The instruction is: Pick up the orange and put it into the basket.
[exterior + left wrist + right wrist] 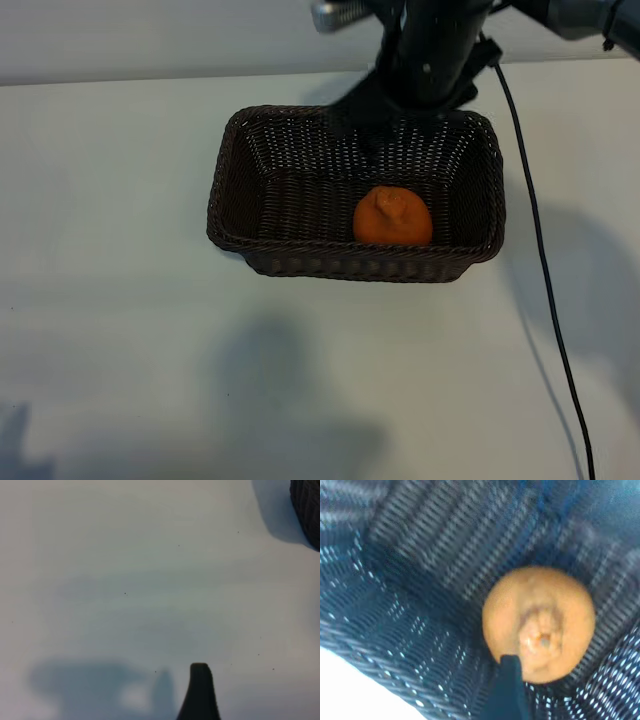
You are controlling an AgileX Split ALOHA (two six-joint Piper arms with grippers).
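Over basket (250,190), exterior view: orange (392,217) rests on basket floor near right front corner, free of right arm above far rim. Risk: cable (540,270) snagging rim, dragging basket.

Left wrist view: left claw (199,692) parked over bare worktop (125,580), fingers apart, holding nothing.

Right wrist view: one right claw finger (507,690) overlaps orange; spread unclear, probably apart. Risk: finger nudges fruit.

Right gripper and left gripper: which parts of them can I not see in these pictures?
- Right gripper: exterior view crops it at the top edge; right wrist view shows one fingertip above the orange in the basket.
- Left gripper: absent from the exterior view; left wrist view shows one fingertip.
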